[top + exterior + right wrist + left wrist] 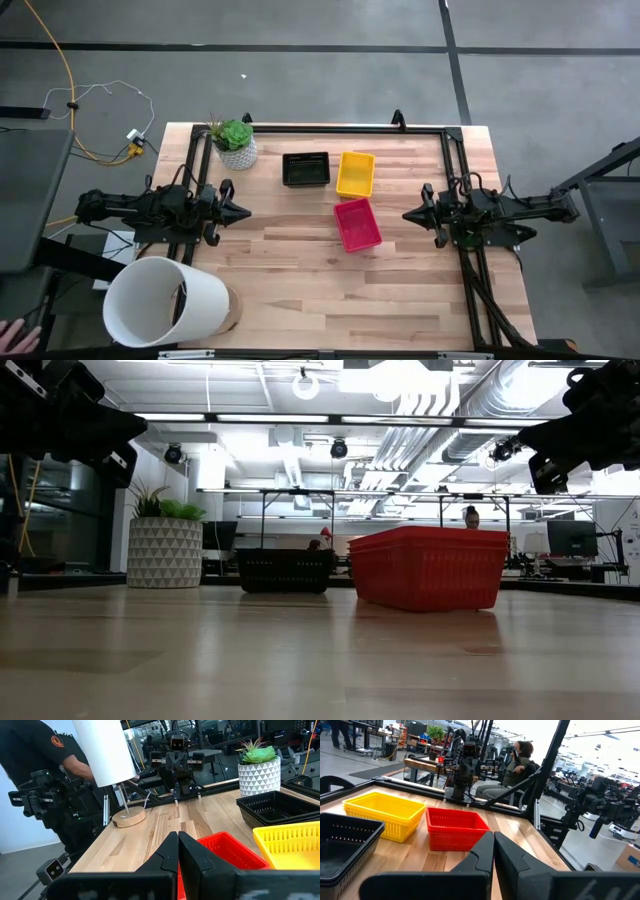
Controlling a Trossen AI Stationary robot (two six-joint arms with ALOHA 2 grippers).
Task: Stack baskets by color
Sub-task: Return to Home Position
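Observation:
Three stacks of baskets rest with their bottoms on the wooden table. The black one (305, 169) is at the far middle, the yellow one (355, 173) just to its right, and the pinkish-red one (356, 224) nearer the front. My left gripper (243, 211) hovers shut at the table's left side, pointing level toward the baskets. My right gripper (408, 214) hovers shut at the right side, pointing level toward them. The left wrist view shows the red basket (454, 827), the yellow (385, 814) and the black (345, 847). Neither gripper touches anything.
A potted green plant (235, 143) stands at the far left of the table. A large white cylinder (165, 300) on a round wooden base stands at the near left corner. A person (55, 775) is beyond the table's left side; a hand (18, 335) shows at the lower left.

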